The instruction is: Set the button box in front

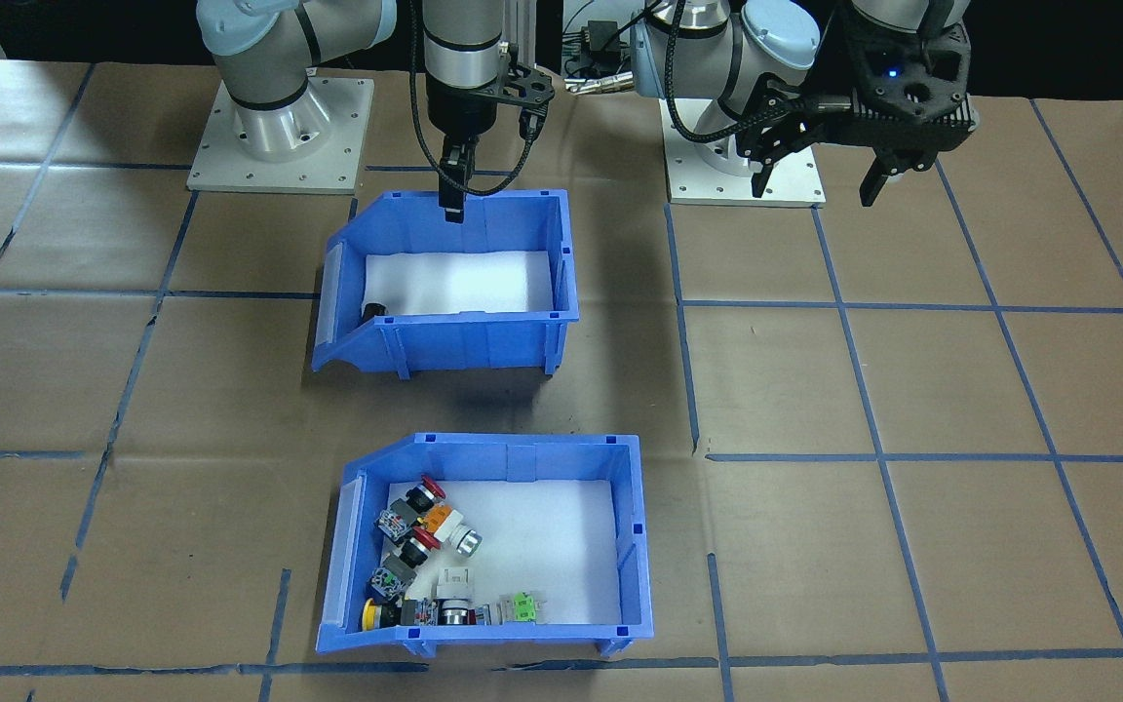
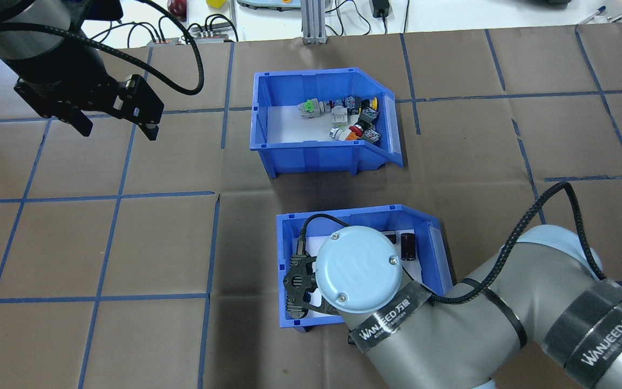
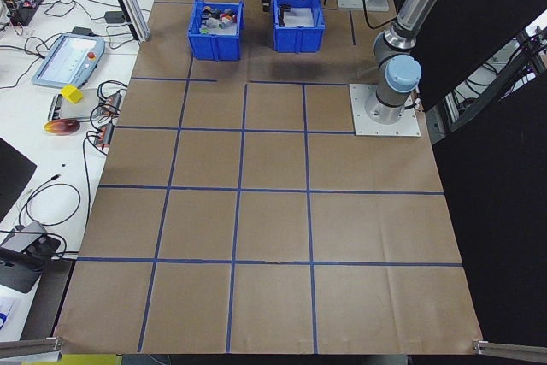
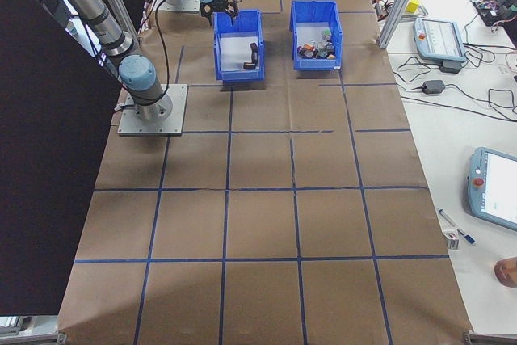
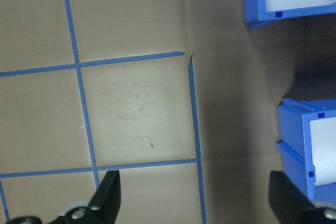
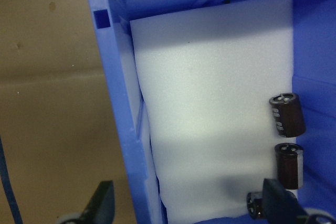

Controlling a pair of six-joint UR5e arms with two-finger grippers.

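Sitting far side, button box point(image 2: 322, 127) looks placed; right claw point(image 6: 189, 203) open over other bin point(image 2: 354, 259), left claw point(image 5: 202, 198) open, empty.

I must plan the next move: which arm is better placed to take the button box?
Left, probably: the left gripper hangs open and free, while the right gripper is over the other bin, not the button box.

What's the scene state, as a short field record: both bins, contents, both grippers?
button box: blue plastic bin with sloped cut-away end, far side of table from robot, holds coloured push-buttons on white foam
second bin: same blue bin, near robot, holds dark cylinders
right gripper: open, straddling the second bin's side wall
left gripper: open, over bare table, holding nothing
task status: button box not gripped
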